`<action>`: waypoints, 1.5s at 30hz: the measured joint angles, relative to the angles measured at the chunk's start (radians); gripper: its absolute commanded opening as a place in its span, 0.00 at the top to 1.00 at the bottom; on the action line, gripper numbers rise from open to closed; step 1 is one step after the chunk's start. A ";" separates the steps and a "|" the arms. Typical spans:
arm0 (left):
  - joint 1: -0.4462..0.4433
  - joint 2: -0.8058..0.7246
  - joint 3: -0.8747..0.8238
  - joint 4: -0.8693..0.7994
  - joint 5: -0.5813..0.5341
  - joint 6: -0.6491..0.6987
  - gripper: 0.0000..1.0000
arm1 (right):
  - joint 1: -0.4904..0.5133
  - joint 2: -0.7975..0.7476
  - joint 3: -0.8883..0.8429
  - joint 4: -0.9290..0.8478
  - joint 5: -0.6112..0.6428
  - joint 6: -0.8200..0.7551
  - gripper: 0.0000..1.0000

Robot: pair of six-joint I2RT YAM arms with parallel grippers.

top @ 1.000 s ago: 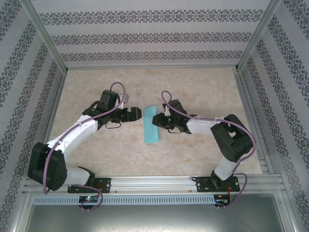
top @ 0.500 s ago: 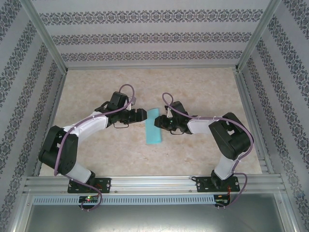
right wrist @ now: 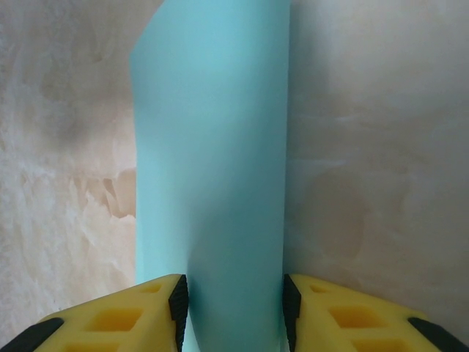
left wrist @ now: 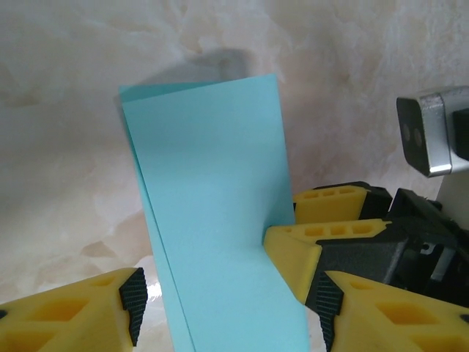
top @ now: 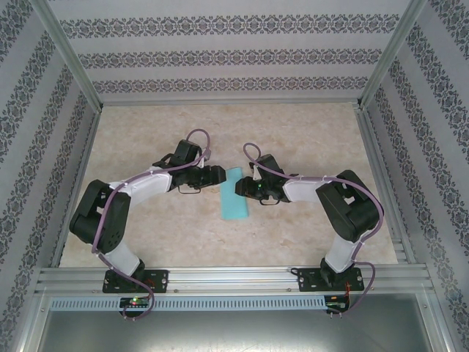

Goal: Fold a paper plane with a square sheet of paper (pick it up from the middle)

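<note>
While the square sheet of paper (top: 234, 193) is lying folded into a narrow strip at mid-table (top: 308, 132), the right gripper (right wrist: 234, 308) is opening at its edge, and the left gripper (left wrist: 227, 304) is above the strip's left edge with jaws parted, not clamping.

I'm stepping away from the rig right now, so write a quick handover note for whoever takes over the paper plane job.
Right gripper: opening on the teal-blue sheet of paper, which is folded in half and lying between its yellow fingers.
Left gripper: open, jaws above the folded sheet's left edge, not clamping it.
Paper: mid-table between the two grippers, a long narrow strip, two layers visible at its edge in the left wrist view.
Done: the first centre fold.
Left: every later fold; no pointed nose or wings yet.
</note>
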State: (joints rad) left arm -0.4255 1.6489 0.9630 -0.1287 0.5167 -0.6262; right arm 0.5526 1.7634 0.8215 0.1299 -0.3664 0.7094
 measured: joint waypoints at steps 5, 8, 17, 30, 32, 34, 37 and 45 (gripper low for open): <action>0.000 0.010 0.008 0.010 0.000 -0.008 0.36 | 0.009 0.001 0.009 -0.012 0.021 0.005 0.58; 0.000 0.010 0.008 0.010 0.000 -0.010 0.36 | 0.016 0.005 0.021 -0.028 0.039 0.018 0.58; 0.000 0.009 0.008 0.010 -0.004 -0.010 0.36 | 0.033 0.014 0.049 -0.068 0.071 0.048 0.57; 0.000 -0.045 -0.008 0.001 -0.055 -0.005 0.36 | 0.059 0.026 0.093 -0.137 0.124 0.042 0.55; 0.000 -0.053 -0.013 -0.002 -0.062 -0.003 0.36 | 0.061 0.027 0.098 -0.145 0.131 0.039 0.54; 0.000 -0.059 -0.019 -0.004 -0.069 -0.003 0.36 | 0.061 0.029 0.101 -0.150 0.132 0.039 0.54; 0.000 -0.066 -0.037 -0.005 -0.073 -0.002 0.38 | 0.068 0.031 0.109 -0.161 0.143 0.030 0.54; 0.000 -0.071 -0.071 -0.013 -0.065 0.002 0.41 | 0.074 0.040 0.130 -0.190 0.157 0.020 0.53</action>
State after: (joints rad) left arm -0.4259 1.5780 0.8917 -0.1421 0.4519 -0.6247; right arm 0.6266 1.8034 0.9520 -0.0601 -0.2092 0.7296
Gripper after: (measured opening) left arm 0.584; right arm 0.470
